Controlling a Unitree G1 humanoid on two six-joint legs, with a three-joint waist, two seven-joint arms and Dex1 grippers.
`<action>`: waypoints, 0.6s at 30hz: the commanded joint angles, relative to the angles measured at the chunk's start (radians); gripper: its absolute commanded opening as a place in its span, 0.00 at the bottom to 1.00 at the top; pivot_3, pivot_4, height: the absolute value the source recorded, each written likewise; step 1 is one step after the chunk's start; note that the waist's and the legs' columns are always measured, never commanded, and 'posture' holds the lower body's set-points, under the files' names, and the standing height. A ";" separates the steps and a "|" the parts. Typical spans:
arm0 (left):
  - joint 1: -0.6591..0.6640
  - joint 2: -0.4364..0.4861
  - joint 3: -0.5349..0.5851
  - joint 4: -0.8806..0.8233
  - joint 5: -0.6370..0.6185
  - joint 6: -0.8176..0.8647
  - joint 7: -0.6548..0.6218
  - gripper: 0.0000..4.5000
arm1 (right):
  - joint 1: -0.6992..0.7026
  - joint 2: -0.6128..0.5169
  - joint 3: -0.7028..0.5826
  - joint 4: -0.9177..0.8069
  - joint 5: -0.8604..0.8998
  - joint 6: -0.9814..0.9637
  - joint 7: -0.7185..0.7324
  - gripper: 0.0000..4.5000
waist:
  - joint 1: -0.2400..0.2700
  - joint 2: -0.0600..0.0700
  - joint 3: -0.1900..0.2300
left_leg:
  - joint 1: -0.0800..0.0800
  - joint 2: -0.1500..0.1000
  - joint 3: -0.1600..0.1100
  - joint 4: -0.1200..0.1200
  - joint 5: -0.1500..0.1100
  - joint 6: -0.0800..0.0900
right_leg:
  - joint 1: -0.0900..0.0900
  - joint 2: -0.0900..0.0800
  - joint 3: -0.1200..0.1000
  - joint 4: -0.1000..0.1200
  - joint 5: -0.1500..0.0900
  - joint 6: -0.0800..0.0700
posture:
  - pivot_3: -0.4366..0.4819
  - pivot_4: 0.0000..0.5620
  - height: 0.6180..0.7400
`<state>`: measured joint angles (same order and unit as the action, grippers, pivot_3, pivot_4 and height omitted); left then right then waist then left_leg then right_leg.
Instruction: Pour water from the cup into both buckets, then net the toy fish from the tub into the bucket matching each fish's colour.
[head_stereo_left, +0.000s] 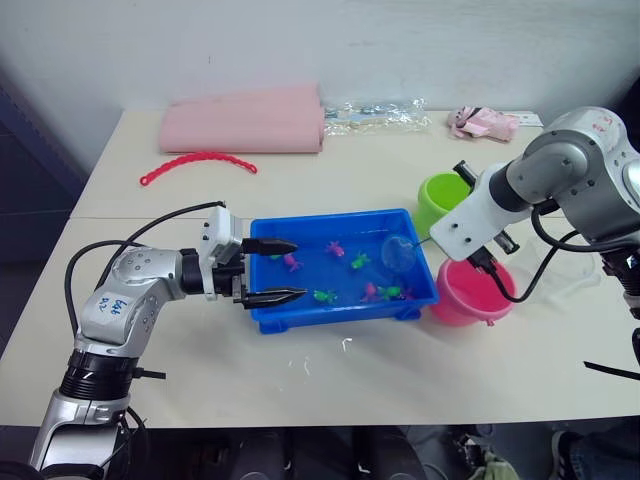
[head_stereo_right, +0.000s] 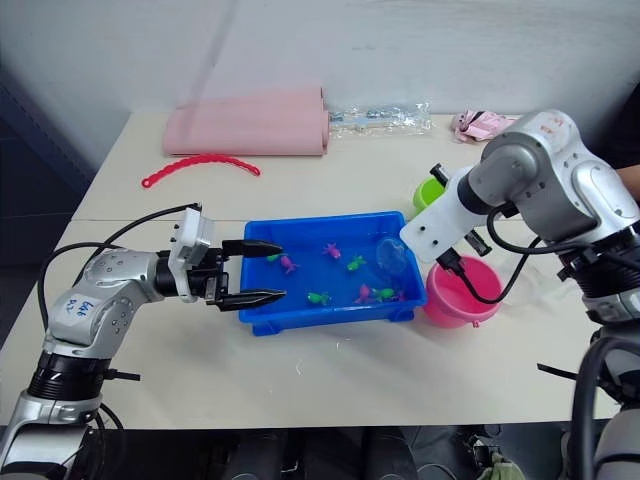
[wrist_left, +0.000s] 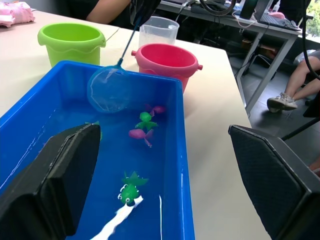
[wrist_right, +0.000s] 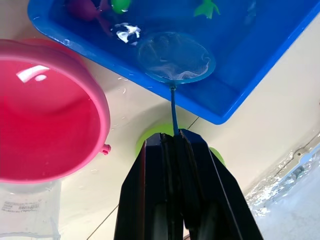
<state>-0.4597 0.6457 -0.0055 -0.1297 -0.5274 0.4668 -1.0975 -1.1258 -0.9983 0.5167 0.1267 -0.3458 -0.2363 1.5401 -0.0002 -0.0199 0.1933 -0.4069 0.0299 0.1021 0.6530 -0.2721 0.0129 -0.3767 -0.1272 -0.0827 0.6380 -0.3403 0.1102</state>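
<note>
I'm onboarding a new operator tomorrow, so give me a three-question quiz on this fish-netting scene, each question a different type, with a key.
1. True or false: the right gripper is shut on the net handle.
2. Multiple choice: where is the net's hoop? A) inside the pink bucket B) over the blue tub, at its end nearest the buckets C) flat on the table
3. Fill in: the left gripper has its jaws ___ above the tub's left end.

Key: 1 true; 2 B; 3 open
</note>
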 joint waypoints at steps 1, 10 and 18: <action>0.014 -0.014 0.010 -0.009 -0.002 -0.030 -0.001 0.99 | 0.003 -0.082 0.069 -0.113 0.038 0.033 0.074 0.00 | -0.001 0.000 0.000 | 0.000 0.000 0.000 0.000 0.000 0.000 | 0.000 0.000 0.000 0.000 0.000 0.000 | 0.48 0.27 1.00; 0.033 -0.005 0.025 -0.020 -0.012 -0.029 0.000 0.99 | 0.015 -0.151 0.148 -0.182 0.130 0.120 0.074 0.00 | -0.002 0.000 0.000 | 0.000 0.000 0.000 0.000 0.000 0.000 | 0.000 0.000 0.000 0.002 0.000 0.000 | 0.48 0.27 1.00; 0.079 -0.005 0.044 -0.064 -0.028 -0.016 0.022 0.99 | 0.044 -0.159 0.161 -0.157 0.222 0.288 0.074 0.00 | -0.003 0.000 0.000 | 0.000 0.000 0.000 0.000 0.000 0.000 | 0.000 -0.002 0.000 0.000 0.000 0.000 | 0.48 0.27 1.00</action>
<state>-0.4014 0.6352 0.0045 -0.1487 -0.5286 0.4487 -1.0832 -1.0922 -1.1398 0.6898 -0.0535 -0.1448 -0.0084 1.5507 -0.0027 -0.0196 0.1935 -0.4067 0.0300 0.1020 0.6532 -0.2723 0.0133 -0.3768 -0.1288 -0.0826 0.6376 -0.3403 0.1101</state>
